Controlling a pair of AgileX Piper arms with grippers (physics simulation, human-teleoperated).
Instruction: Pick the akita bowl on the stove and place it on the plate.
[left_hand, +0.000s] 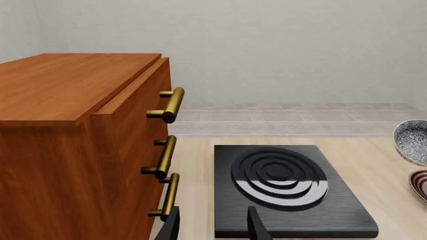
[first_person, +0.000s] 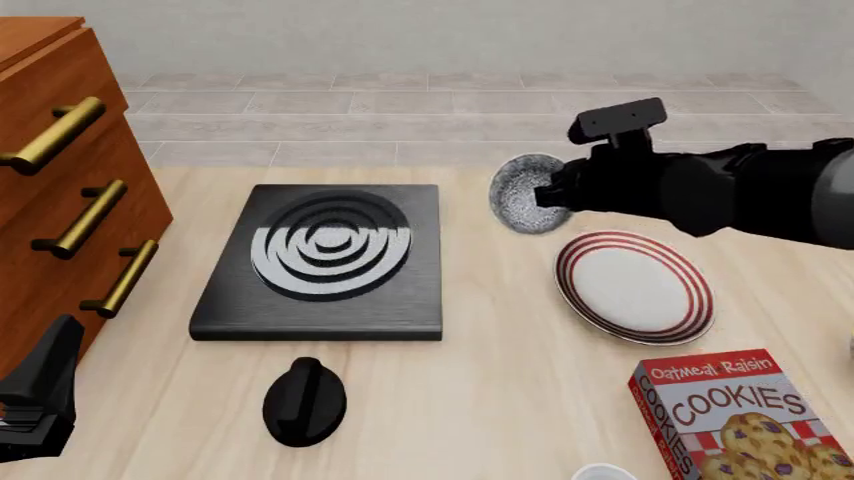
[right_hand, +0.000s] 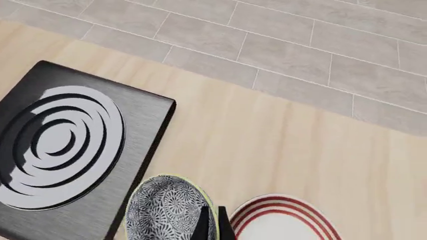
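The akita bowl (first_person: 518, 192), speckled grey-white inside, hangs tilted above the table between the stove (first_person: 327, 260) and the plate (first_person: 634, 285). My right gripper (first_person: 550, 193) is shut on its rim; in the right wrist view the two fingers (right_hand: 200, 226) pinch the bowl (right_hand: 167, 210) close together, beside the plate's red stripes (right_hand: 267, 212). The stove's burner rings (right_hand: 60, 145) are bare. My left gripper (left_hand: 213, 227) is open near the stove's front edge (left_hand: 287, 225), low at the left (first_person: 40, 400). The left wrist view catches the bowl (left_hand: 413, 140) and the plate (left_hand: 420, 182) at its edge.
A wooden cabinet (first_person: 54, 180) with brass handles (left_hand: 170, 105) stands left of the stove. A black round knob (first_person: 304, 400) lies in front of the stove. A cookies box (first_person: 727, 415) and a white cup rim (first_person: 607, 472) sit at the near right.
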